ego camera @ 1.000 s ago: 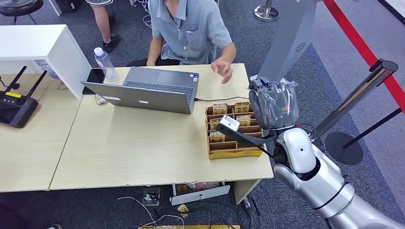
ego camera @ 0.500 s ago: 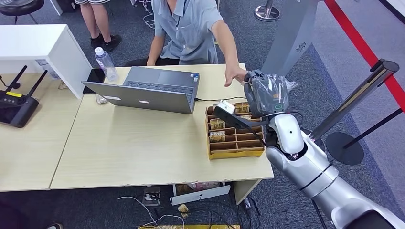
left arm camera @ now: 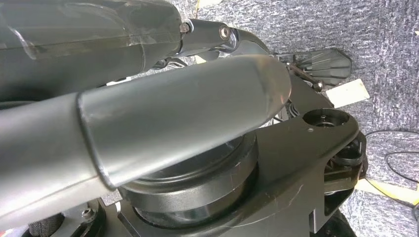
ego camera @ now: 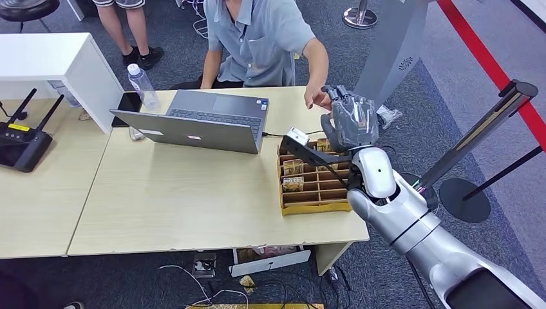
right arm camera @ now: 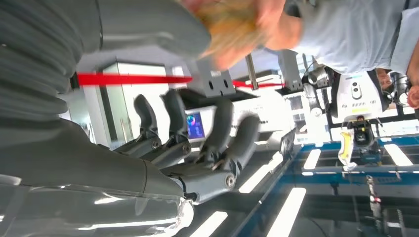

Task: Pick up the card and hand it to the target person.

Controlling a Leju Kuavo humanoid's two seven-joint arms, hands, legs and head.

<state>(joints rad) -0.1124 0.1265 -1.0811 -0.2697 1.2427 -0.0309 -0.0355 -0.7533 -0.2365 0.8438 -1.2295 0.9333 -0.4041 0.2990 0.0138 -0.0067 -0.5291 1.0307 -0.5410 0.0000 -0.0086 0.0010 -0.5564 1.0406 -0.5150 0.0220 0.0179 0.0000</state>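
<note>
Open laptop (ego camera: 203, 122), water bottle (ego camera: 141, 85), router (ego camera: 19, 138) on bench (ego camera: 167, 199); compartmented card box (ego camera: 313, 187) at its near right corner. R hand (ego camera: 351, 119) raised over box, meeting person's hand (ego camera: 319, 100). Card (right arm camera: 227, 22): blurred tan shape between thumb and person's fingers; who holds it, can't tell. R fingers (right arm camera: 232, 138) apart.
</note>
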